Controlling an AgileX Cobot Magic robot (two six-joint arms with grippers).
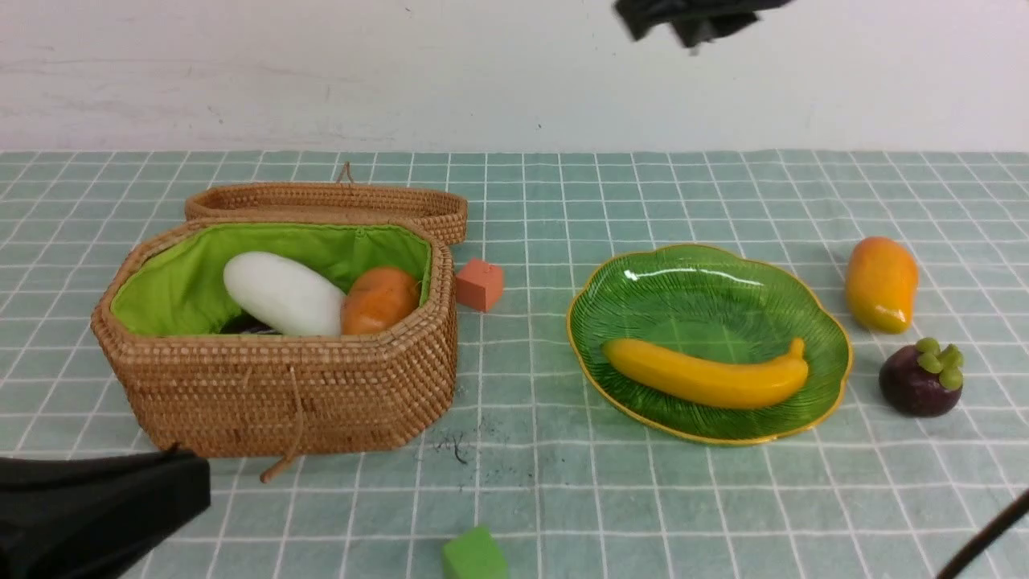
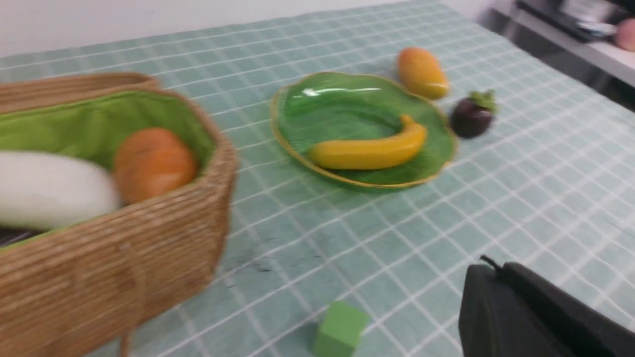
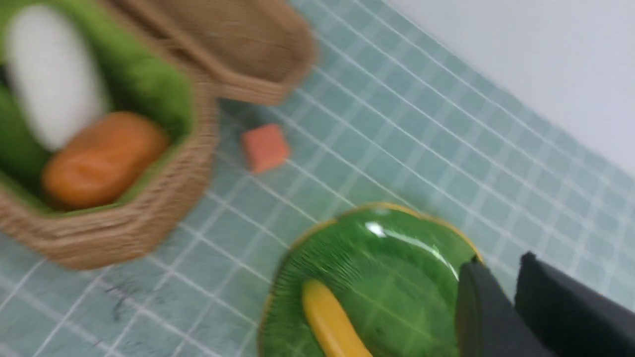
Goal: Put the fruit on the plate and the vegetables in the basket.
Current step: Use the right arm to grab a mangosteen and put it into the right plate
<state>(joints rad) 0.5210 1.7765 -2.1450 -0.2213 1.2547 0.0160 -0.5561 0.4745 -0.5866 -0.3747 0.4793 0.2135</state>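
Green cube (image 1: pixel 474 555) is lying nearest; left fingers (image 2: pixel 496 307) are sitting closed, right fingers (image 3: pixel 481 317) narrow, empty, possibly risking nudging the round mangosteen (image 1: pixel 916 382) rolling.

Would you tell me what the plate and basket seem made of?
The plate: probably glass, translucent green and glossy, judging by bright highlights, ribbing, gold rim. The basket: woven brown wicker, matte, visible coiled weave; its lining looks like green cloth.

You have a yellow banana (image 1: pixel 707 376), a ribbed green plate (image 1: pixel 699 297) with gold rim, a brown woven basket (image 1: pixel 281 394) lined bright green, and pale teal cloth (image 1: pixel 563 482) gridded white.
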